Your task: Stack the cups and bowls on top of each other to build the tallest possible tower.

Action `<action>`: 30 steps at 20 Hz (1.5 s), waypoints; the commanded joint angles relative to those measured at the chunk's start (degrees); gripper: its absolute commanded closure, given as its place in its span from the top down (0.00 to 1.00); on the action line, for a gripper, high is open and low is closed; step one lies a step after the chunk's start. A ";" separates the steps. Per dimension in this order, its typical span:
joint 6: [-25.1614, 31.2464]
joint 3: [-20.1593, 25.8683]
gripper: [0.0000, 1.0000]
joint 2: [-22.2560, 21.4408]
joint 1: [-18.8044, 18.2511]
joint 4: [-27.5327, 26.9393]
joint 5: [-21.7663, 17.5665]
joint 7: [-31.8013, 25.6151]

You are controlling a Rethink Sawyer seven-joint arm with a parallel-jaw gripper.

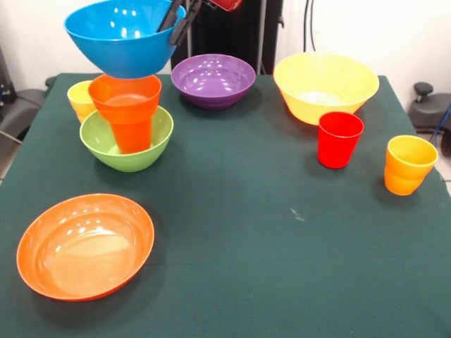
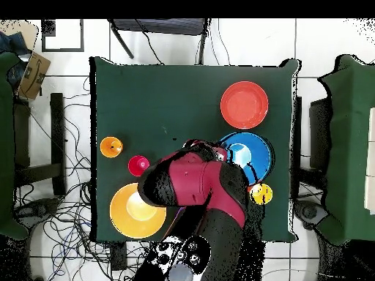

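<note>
At the top of the front view the pincer (image 1: pixel 180 17) is clamped on the rim of the blue bowl (image 1: pixel 123 39), carrying it directly over the orange cup (image 1: pixel 129 113) that stands in the green bowl (image 1: pixel 127 141) at upper left, presumably to seat it as the tower's next tier. The purple bowl (image 1: pixel 213 79), big yellow bowl (image 1: pixel 325 86), red cup (image 1: pixel 340 139) (well apart, right side) and wide orange bowl (image 1: pixel 84 245) wait loose on the tabletop (image 1: pixel 282 267).
</note>
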 commanded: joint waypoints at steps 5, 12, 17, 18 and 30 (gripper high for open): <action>15.23 4.51 0.00 2.13 -3.26 -3.64 -0.84 -4.56; 15.80 5.51 0.00 2.10 -3.97 -3.63 -1.93 -3.74; 14.71 6.30 0.00 2.58 -4.30 -3.85 -1.66 -2.54; 14.48 6.40 0.00 2.78 -4.29 -4.02 -1.57 -2.23; 14.07 7.91 0.00 3.89 -4.10 -5.65 0.87 0.64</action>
